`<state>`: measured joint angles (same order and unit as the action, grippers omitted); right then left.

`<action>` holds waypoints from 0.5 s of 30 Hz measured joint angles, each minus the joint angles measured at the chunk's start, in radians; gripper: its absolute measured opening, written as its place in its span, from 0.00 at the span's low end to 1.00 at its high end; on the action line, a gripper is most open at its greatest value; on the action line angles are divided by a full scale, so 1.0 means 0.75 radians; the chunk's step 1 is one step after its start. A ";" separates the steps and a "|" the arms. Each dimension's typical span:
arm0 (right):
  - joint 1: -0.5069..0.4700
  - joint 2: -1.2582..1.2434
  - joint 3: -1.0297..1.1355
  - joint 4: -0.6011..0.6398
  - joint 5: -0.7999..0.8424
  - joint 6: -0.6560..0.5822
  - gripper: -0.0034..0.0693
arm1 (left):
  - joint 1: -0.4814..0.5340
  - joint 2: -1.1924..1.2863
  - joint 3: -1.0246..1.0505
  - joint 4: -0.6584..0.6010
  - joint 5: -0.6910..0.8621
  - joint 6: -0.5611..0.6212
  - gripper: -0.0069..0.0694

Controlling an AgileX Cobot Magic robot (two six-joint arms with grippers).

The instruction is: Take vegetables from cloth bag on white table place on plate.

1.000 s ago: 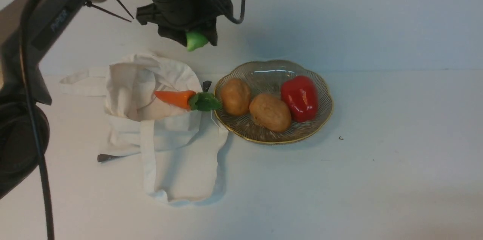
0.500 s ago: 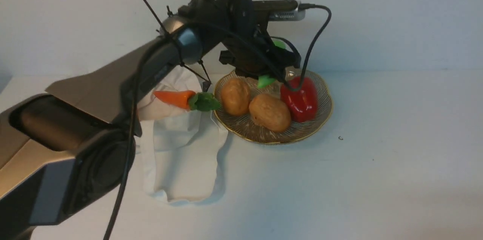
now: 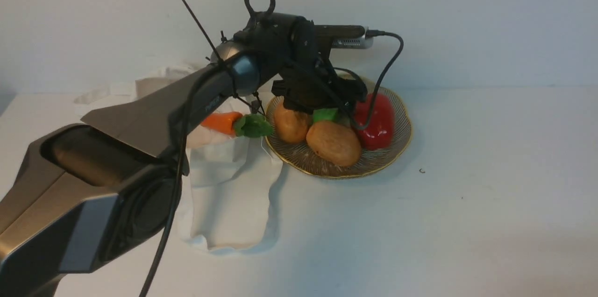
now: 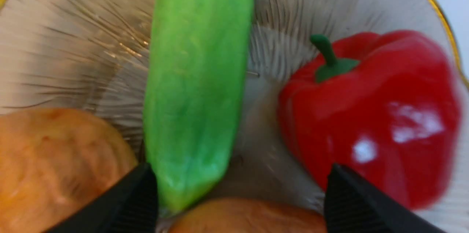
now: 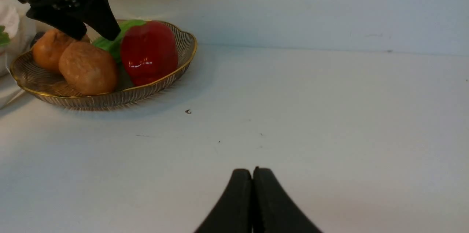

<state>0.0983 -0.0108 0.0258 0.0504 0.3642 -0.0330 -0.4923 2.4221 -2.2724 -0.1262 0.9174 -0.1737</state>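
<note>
Low over the table [image 3: 467, 203], at roughly 4 o'clock from the plate [image 3: 369, 169], the right gripper [image 5: 252, 174] has its fingers pressed together with nothing between them (only its own wrist view shows it). The left arm [image 3: 140, 124] reaches from the near left corner across the bag [image 3: 229, 194], which lies crumpled at the plate's 8 o'clock. The carrot [image 3: 222, 121] rests on the bag at the plate's 9 o'clock, its leafy top just beside the rim. On the plate, the near potato [image 3: 334, 143] sits at 6 o'clock, the far potato [image 3: 290, 124] at 9 o'clock and a red pepper [image 3: 380, 122] at 3 o'clock. The cucumber [image 4: 194, 97] lies in the dish between them, toward 12 o'clock, one end by the near potato. The left gripper [image 4: 240, 174] hovers right above it, spread wide. One finger [image 4: 128, 200] is just beside the cucumber's end, and the other is apart from it, near the pepper, so nothing is gripped.
</note>
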 joint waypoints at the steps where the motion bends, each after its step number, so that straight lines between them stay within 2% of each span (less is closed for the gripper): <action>1: 0.000 0.000 0.000 0.000 0.000 0.000 0.03 | 0.000 -0.012 -0.022 0.004 0.024 0.000 0.74; 3: 0.000 0.000 0.000 0.000 0.000 0.000 0.03 | 0.000 -0.039 -0.056 0.011 0.064 0.000 0.70; 4: 0.000 0.000 0.000 0.000 0.000 0.000 0.03 | 0.000 -0.091 -0.117 0.027 0.119 0.001 0.58; 5: 0.000 0.000 0.000 0.000 0.000 0.000 0.03 | 0.000 -0.097 -0.126 0.028 0.126 0.003 0.58; 6: 0.000 0.000 0.000 0.000 0.000 0.000 0.03 | 0.000 -0.161 -0.190 0.040 0.180 0.019 0.46; 9: 0.000 0.000 0.000 0.000 0.000 0.000 0.03 | 0.000 -0.286 -0.318 0.062 0.293 0.091 0.21; 10: 0.000 0.000 0.000 0.000 0.000 0.000 0.03 | 0.000 -0.342 -0.357 0.078 0.352 0.136 0.16; 15: 0.000 0.000 0.000 0.001 0.000 0.000 0.03 | 0.000 -0.546 -0.380 0.153 0.453 0.268 0.08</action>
<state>0.0983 -0.0108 0.0258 0.0512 0.3642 -0.0330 -0.4921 2.0127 -2.5572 -0.0117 1.2571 0.0270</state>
